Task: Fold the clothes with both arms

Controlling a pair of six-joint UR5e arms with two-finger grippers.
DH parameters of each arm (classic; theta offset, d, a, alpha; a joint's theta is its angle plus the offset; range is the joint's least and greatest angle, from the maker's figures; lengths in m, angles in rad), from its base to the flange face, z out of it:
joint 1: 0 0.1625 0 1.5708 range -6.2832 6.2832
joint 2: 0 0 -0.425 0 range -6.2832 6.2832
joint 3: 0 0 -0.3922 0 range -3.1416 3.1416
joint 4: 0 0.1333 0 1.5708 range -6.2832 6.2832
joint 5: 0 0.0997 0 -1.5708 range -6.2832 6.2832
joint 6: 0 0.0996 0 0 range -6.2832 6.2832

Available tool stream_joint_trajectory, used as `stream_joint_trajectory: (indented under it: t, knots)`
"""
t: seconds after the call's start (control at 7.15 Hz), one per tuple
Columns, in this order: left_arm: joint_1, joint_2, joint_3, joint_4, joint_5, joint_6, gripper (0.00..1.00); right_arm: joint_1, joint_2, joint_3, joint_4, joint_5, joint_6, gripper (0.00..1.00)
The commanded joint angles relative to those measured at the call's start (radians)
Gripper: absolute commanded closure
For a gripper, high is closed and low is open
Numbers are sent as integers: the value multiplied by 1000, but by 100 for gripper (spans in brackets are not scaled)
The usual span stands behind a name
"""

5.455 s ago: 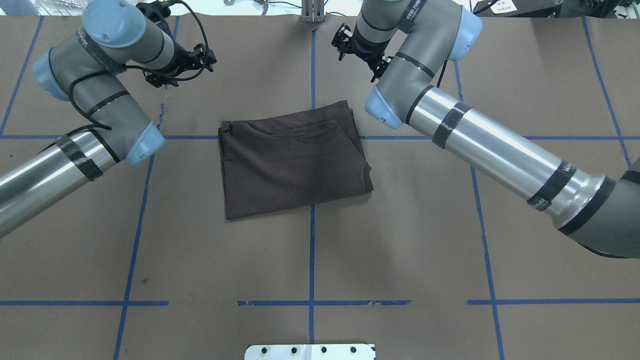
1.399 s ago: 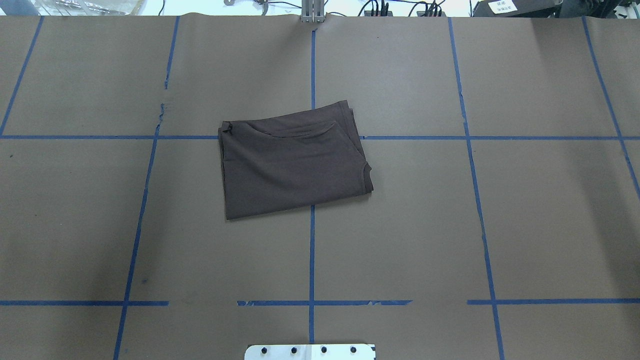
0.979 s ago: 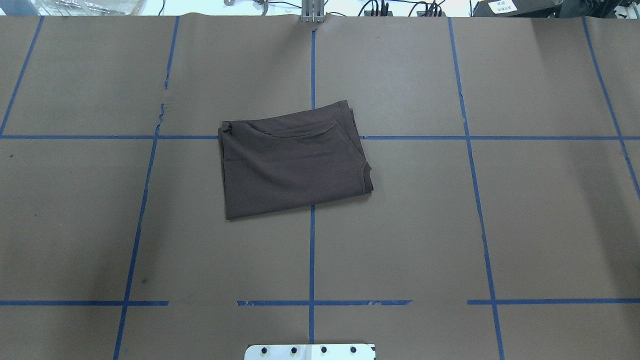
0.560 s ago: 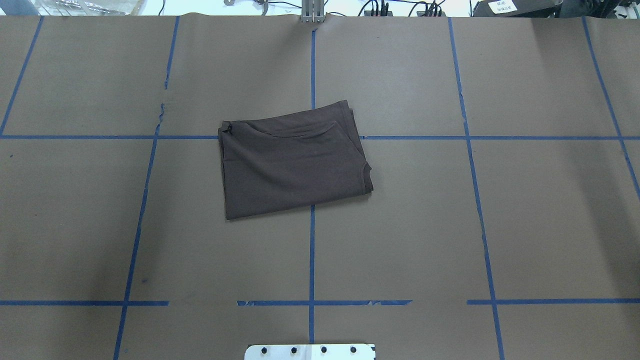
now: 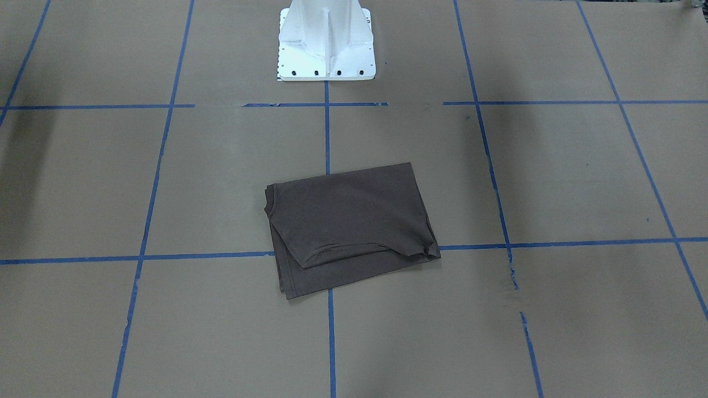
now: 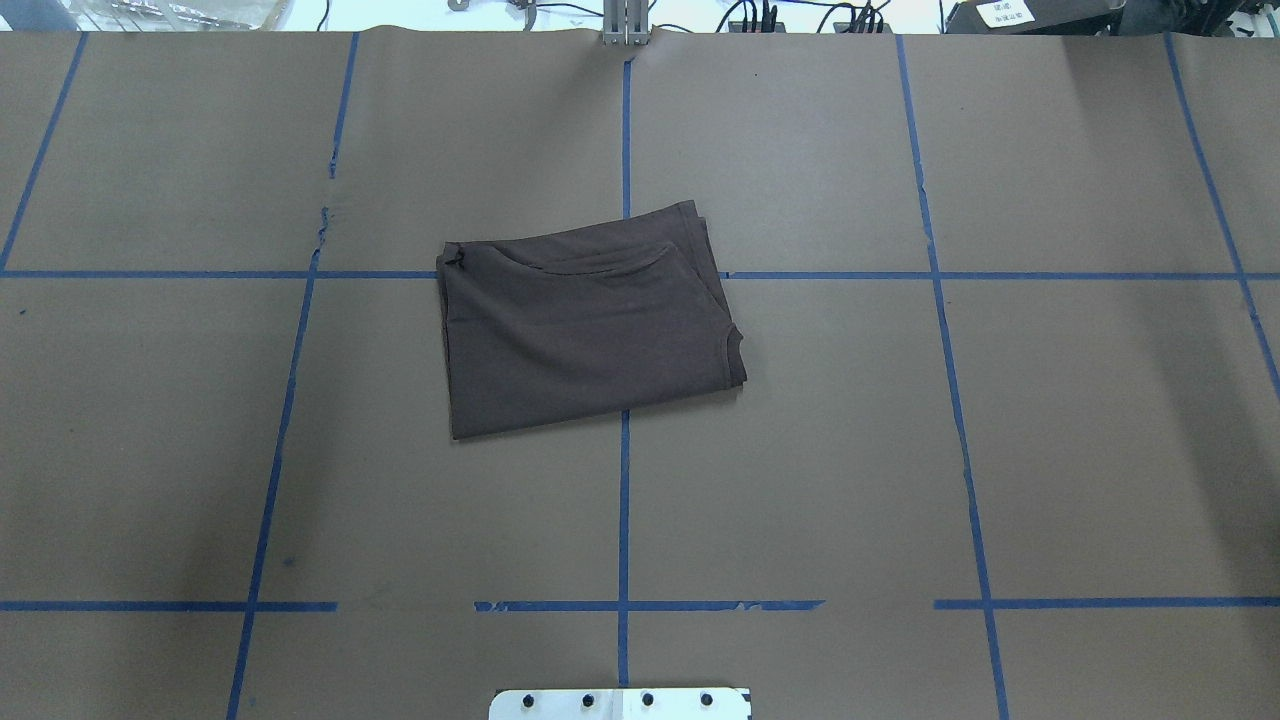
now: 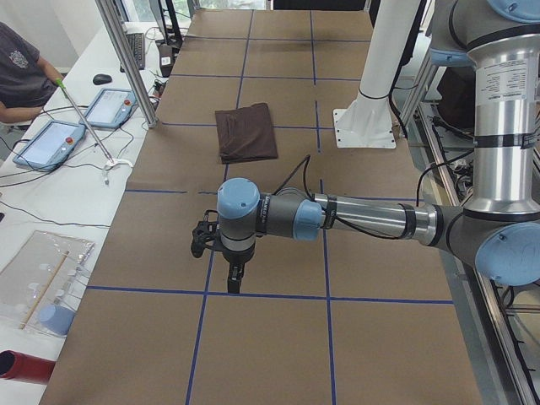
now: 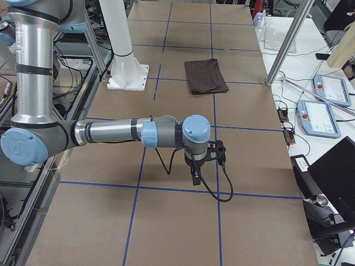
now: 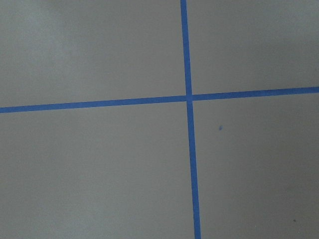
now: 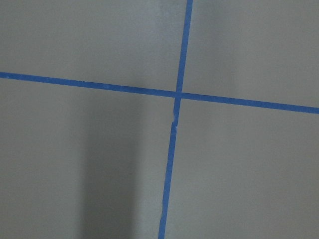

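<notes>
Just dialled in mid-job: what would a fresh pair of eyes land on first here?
The dark brown T-shirt lies folded into a compact, slightly skewed rectangle at the middle of the brown paper-covered table, and nothing touches it. Both arms are well clear of it: the left arm and the right arm each stretch out high over the table near their own end.

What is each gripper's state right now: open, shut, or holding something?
Left gripper: open or shut cannot be told; it is well away from the T-shirt.
Right gripper: cannot be told either; also away from the T-shirt.
</notes>
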Motion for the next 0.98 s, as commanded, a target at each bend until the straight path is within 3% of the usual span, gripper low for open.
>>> stream_joint_trajectory:
  t: [0.0,0.84]
  knots:
    - [0,-2,0,-1,0,0,0,1,-17,-17,1,-7,49,0]
    - [0,0,-12,1,2,0,0,1,-23,-17,3,1,114,0]
